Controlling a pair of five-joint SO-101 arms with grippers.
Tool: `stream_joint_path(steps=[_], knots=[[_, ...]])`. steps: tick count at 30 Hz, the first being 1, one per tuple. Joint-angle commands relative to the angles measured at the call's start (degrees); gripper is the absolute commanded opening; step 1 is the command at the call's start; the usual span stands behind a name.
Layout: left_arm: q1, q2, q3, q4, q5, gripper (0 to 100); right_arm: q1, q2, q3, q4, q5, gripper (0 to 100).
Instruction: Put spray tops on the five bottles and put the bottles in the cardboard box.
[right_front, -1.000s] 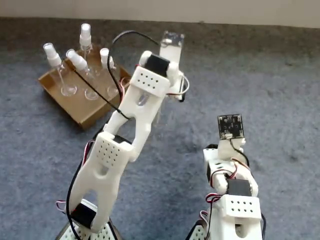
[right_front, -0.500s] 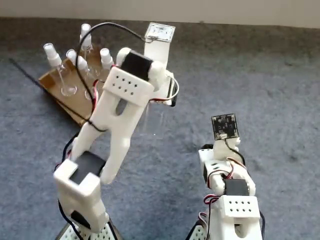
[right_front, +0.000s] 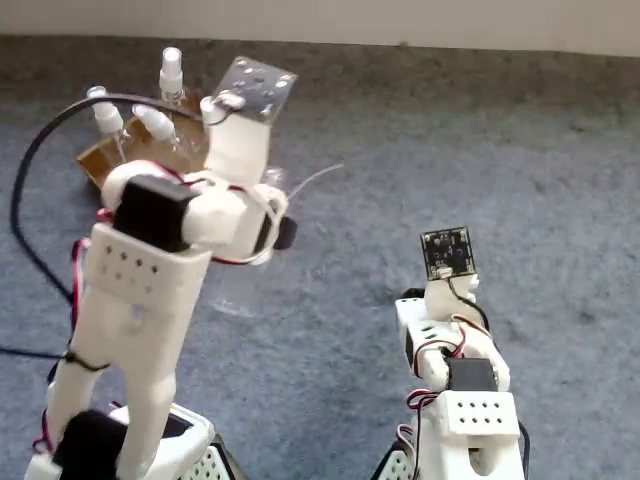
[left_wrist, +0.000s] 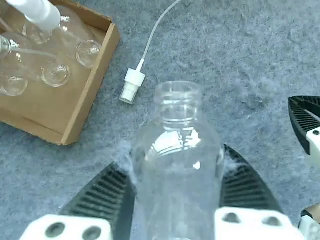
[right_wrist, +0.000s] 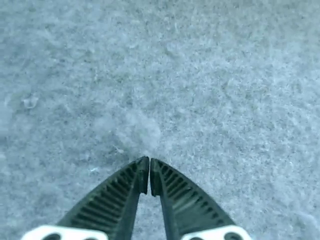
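Far L: cardboard box (right_front: 95, 160) on the carpet (right_front: 520, 170), four capped bottles (right_front: 172, 70) in it, some leaning, packed close. Can't tell from the high view which slot is free.

L-centre: left gripper (left_wrist: 177, 167) is clamped on the fifth bottle (left_wrist: 176, 150), jaws on either side of the body, neck open, no top on. The bottle is held up off the carpet, just beside the box's near wall (left_wrist: 92, 85).

Centre: last spray top (left_wrist: 132, 86) lies on its side on the carpet, between box wall and bottle neck in the L wrist view, apart from both. Its tube runs away from the box (thin, looks bendy, likely to snag).

R: right gripper (right_wrist: 149, 172) is closed, tips together, nothing in it, hovering over bare carpet, well apart from the spray top.

Step in hand, as I read it: capping bottle no. 5, 4 of 5 done and boxed.
Next move calls for: R arm to open, cross to the spray top, pinch the head not the tube, then feed the tube into the neck while the L arm holds the bottle steady and near upright.

Room: open carpet betw. the arms and to the R, plenty for the R arm's approach. Tight side is the L: box wall and leaning tops crowd the L arm.
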Motion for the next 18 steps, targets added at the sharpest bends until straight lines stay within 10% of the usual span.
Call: stream_joint_path(steps=[1,18], knots=[[-6.99,-9.45,9.71,-2.46,-1.41,3,-0.40,-1.01,-0.48,-1.27,-0.09,1.0],[-16.04,-43.30,54.11,-28.13,-1.23,3,-9.36,-0.48,-17.80,12.26,-0.53,1.0]])
